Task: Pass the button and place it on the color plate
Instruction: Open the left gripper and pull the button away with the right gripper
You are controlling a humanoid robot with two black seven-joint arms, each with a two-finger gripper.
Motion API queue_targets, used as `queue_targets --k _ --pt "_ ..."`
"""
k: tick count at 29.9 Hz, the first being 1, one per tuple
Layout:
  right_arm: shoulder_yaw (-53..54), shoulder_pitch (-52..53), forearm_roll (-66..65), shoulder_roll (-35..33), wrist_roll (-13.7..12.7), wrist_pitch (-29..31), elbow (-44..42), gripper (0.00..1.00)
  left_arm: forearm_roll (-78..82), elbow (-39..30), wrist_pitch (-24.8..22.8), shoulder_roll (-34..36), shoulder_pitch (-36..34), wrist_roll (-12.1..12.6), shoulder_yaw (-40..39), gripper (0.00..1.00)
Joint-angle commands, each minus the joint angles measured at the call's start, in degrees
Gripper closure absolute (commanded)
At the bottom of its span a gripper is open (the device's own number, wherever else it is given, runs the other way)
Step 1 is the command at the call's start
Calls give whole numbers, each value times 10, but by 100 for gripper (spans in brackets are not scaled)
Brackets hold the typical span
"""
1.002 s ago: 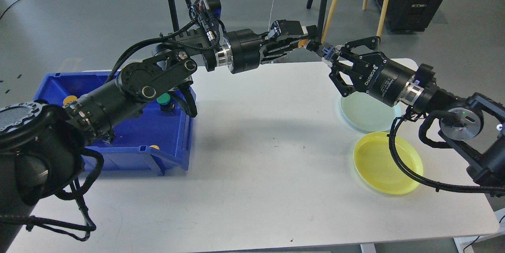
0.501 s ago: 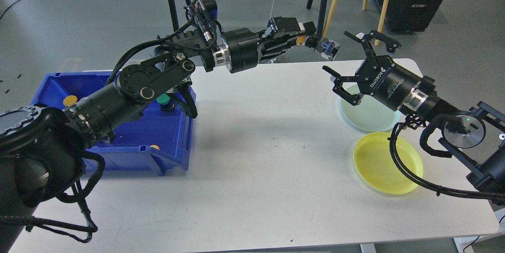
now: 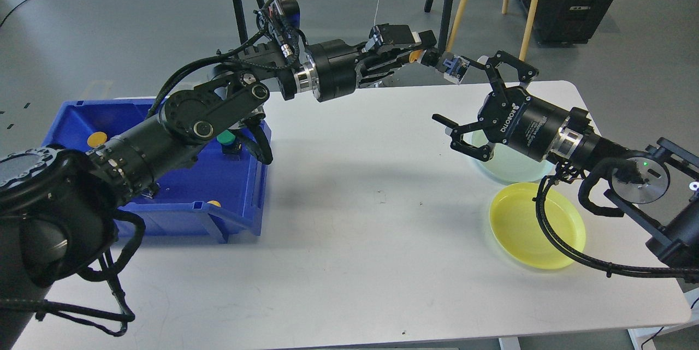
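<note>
White matte tabletop (image 3: 349, 230), one glossy blue plastic bin (image 3: 229, 205) with several round buttons inside. Left gripper (image 3: 423, 55) clamps one orange-capped button (image 3: 445, 63) aloft at the far edge. Right gripper (image 3: 478, 104) gapes wide below. Two round plates: mint plate (image 3: 510, 167), yellow plate (image 3: 524, 232).

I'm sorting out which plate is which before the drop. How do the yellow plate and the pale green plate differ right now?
The yellow plate is bright yellow; the pale green plate is a washed-out mint. The yellow plate lies nearer the robot, the pale green plate farther back. The yellow plate shows almost whole, crossed only by a cable; the pale green plate is largely hidden behind the right gripper. Both are round, look empty where visible, and sit on the white table.
</note>
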Motion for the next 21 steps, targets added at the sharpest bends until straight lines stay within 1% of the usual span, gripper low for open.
queue_targets --k 1,6,11,13,14,15,16,17,19,20,21 --pt "7 0 3 -2 4 0 5 2 0 2 0 0 0 0 0 94" --pt "7 0 3 -6 5 0 26 2 -1 3 0 -1 0 0 0 94" --pt "7 0 3 -5 7 0 26 3 -4 4 0 0 0 0 0 94" --pt "7 3 4 -4 7 0 26 7 -4 4 0 -1 0 0 1 94" --pt "7 3 7 -4 7 0 26 11 -5 4 0 -1 0 0 0 94" --pt "7 3 7 -4 8 0 25 19 -5 4 0 0 0 0 1 94" --pt "7 3 7 -4 8 0 24 33 -5 4 0 -1 0 0 1 93" --pt "7 3 7 -4 8 0 22 55 -5 4 0 -1 0 0 1 94" --pt "7 4 7 -2 9 0 19 77 -5 4 0 0 0 0 1 93" --pt "8 4 7 1 11 0 19 85 -5 4 0 0 0 0 1 94" --pt "10 5 7 1 14 0 19 91 -5 3 0 -1 0 0 1 94"
